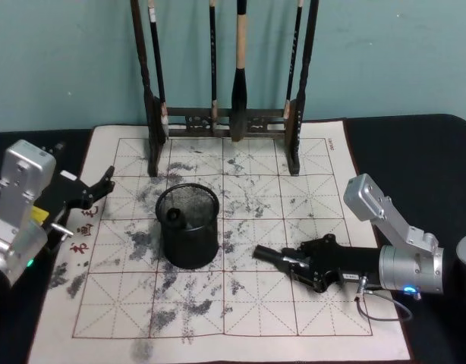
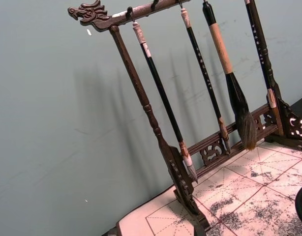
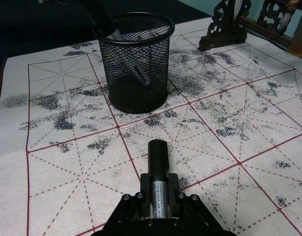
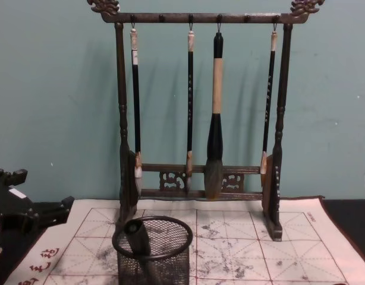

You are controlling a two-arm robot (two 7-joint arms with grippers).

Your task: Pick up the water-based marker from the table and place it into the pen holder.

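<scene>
The water-based marker [image 3: 158, 173] sits clamped in the right gripper [image 1: 291, 262]. Its fingers are closed on the silver-grey barrel, and the black cap juts out past the fingertips. The gripper holds it level and low over the table [image 1: 309, 208]; whether it touches the white felt mat cannot be told. Straight ahead of the cap, and apart from it, the pen holder [image 3: 137, 73] stands upright with a dark pen-like object leaning inside. Beyond the holder, on its far side from the right gripper, the left gripper [image 1: 102, 186] hovers at the mat's edge, fingers spread and empty. A wooden brush rack [image 4: 197, 193] hung with four calligraphy brushes [image 4: 216, 119] stands at the mat's far edge.
</scene>
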